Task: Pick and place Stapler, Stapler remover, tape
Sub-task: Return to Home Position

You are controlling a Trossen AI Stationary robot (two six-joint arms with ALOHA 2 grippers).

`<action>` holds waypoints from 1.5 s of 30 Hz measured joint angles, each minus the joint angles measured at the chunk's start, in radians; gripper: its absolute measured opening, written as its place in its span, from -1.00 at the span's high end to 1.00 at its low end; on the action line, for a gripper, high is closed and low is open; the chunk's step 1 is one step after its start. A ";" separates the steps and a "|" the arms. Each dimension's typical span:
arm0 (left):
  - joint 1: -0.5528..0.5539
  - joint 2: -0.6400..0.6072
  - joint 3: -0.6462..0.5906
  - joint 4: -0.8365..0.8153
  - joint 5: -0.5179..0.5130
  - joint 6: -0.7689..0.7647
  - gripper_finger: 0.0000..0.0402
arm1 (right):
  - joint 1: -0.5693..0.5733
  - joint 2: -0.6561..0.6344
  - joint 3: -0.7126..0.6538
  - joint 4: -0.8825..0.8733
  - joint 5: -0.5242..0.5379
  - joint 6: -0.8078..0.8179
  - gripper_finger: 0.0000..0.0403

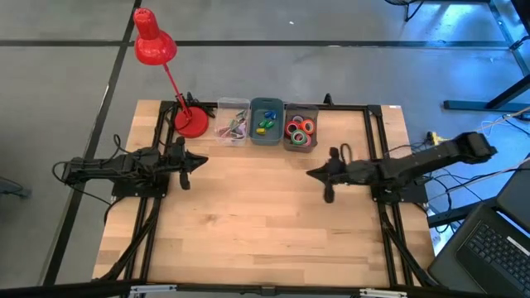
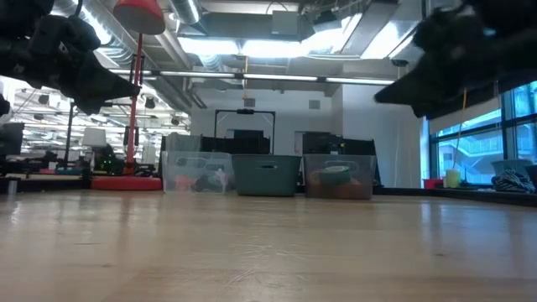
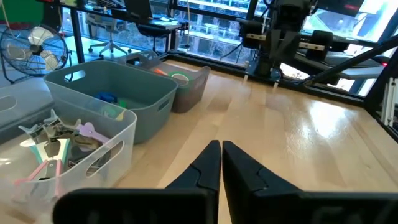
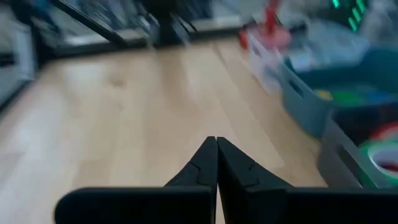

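The left tool (image 3: 221, 146) hovers empty over the tabletop (image 1: 265, 223), fingers pressed together. Off to its side stand three bins in a row. The clear bin (image 3: 106, 162) holds the staple removers (image 3: 53, 146) and the blue bin (image 3: 146, 115) the staplers (image 1: 267, 121). The tape (image 1: 300, 127) lies in the last bin (image 1: 301, 147), nearest the right tool (image 4: 216, 140), likewise pressed together and empty. A wide swing homeward could clip a bin rim and spill it.

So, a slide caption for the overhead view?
Left tool and right tool, both shut, hang over the table; three bins and a red lamp line its back.
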 joint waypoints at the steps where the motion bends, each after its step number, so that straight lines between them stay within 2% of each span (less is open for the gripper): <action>1: 0.000 0.000 0.000 0.000 0.000 0.000 0.95 | -0.003 -0.035 -0.048 0.069 -0.014 -0.031 1.00; 6: 0.000 0.000 0.000 0.000 0.000 0.000 0.95 | -0.039 -0.249 -0.232 0.203 -0.042 -0.132 1.00; 9: 0.000 0.000 0.000 0.000 0.000 0.000 0.96 | -0.054 -0.387 -0.304 0.205 -0.115 -0.140 1.00; 12: 0.000 0.000 0.000 -0.001 0.000 0.000 0.97 | -0.056 -0.503 -0.312 0.114 -0.177 -0.183 1.00; 17: 0.000 0.000 0.000 0.000 0.000 0.000 0.95 | -0.056 -0.641 -0.312 -0.006 -0.208 -0.240 0.99; 22: 0.000 0.000 0.000 0.000 0.000 0.000 0.94 | -0.056 -0.765 -0.312 -0.211 -0.207 -0.116 0.87; 26: 0.000 0.000 0.000 0.000 0.000 0.000 0.95 | -0.056 -0.831 -0.312 -0.232 -0.207 -0.072 0.79; 35: 0.000 0.000 -0.001 0.001 0.000 0.000 0.94 | -0.056 -0.995 -0.311 -0.233 -0.204 -0.109 0.75; 39: 0.000 0.000 -0.001 0.003 0.000 0.000 0.97 | -0.056 -0.993 -0.309 -0.181 -0.204 -0.111 0.75; 45: 0.000 0.000 -0.002 0.006 0.000 0.000 0.95 | -0.056 -0.992 -0.310 -0.201 -0.204 -0.110 0.75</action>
